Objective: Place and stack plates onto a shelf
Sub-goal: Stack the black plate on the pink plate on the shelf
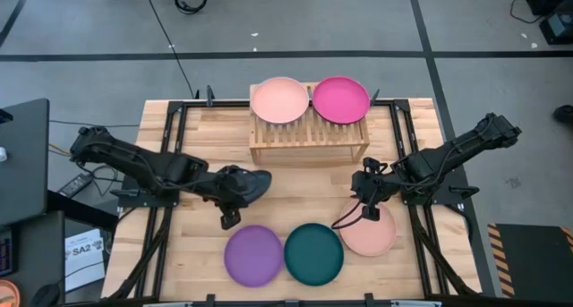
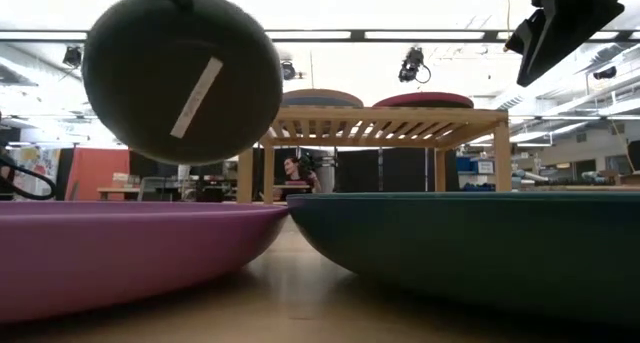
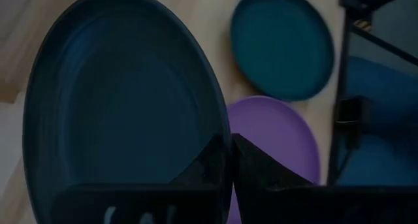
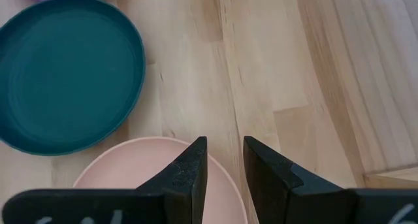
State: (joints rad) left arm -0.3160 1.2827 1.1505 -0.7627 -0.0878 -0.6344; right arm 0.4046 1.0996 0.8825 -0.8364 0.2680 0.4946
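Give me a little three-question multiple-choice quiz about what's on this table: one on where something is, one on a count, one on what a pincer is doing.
1. Where does the magenta plate sit?
A. on the shelf, beside a peach plate
B. on the table next to the purple plate
C. in the right pincer

2. How many plates lie flat on the tabletop?
A. one
B. three
C. five

3. What is the left pincer doing?
A. hanging open over nothing
B. pressing on the shelf
C. shut on a dark plate, held off the table

Answers: 1 A, the high view shows both on the slats. 2 B, purple plate, teal plate and a second peach plate. 3 C, the low view shows it hanging in the air.
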